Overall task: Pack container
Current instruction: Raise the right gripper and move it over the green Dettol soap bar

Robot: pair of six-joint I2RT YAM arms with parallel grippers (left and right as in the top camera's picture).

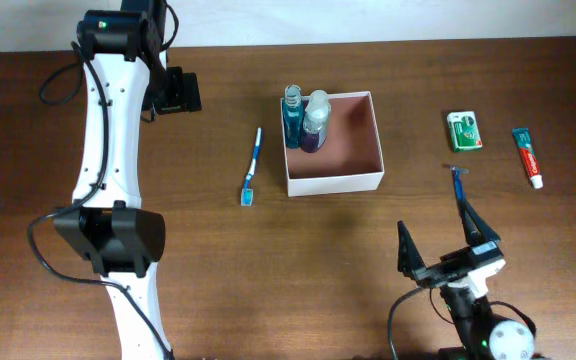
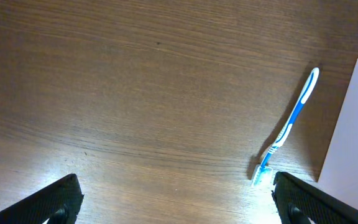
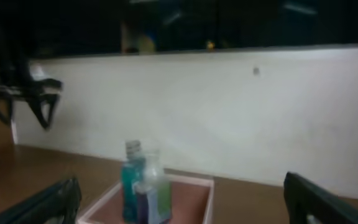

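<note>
The fingers of the right gripper (image 1: pixel 440 240) are spread wide, with nothing held between them. In the right wrist view its dark fingertips (image 3: pixel 51 202) are seen at the bottom corners of the frame. The left gripper (image 2: pixel 178 200) is likewise held wide open and empty, with its fingers at the lower corners of its wrist view, above bare wood.

Just beyond the left fingers a blue-and-white toothbrush (image 2: pixel 289 124) is laid flat on the table (image 1: pixel 268 280), beside the white outer wall of the container (image 2: pixel 353 137). The container (image 1: pixel 353 145) is set in the middle of the far half of the table, well apart from both grippers. It is a square, open-topped box, white outside and pinkish-brown inside.

Two bottles are stood upright and touching in its far-left corner: a blue bottle (image 1: pixel 293 118) and a clear bottle (image 1: pixel 315 122) with dark liquid in it. To the container's right, a green packet (image 1: pixel 464 131) and a toothpaste tube (image 1: pixel 528 157) are laid on the table. A thin blue-handled item (image 1: pixel 459 185) is seen just beyond the right fingertip.
</note>
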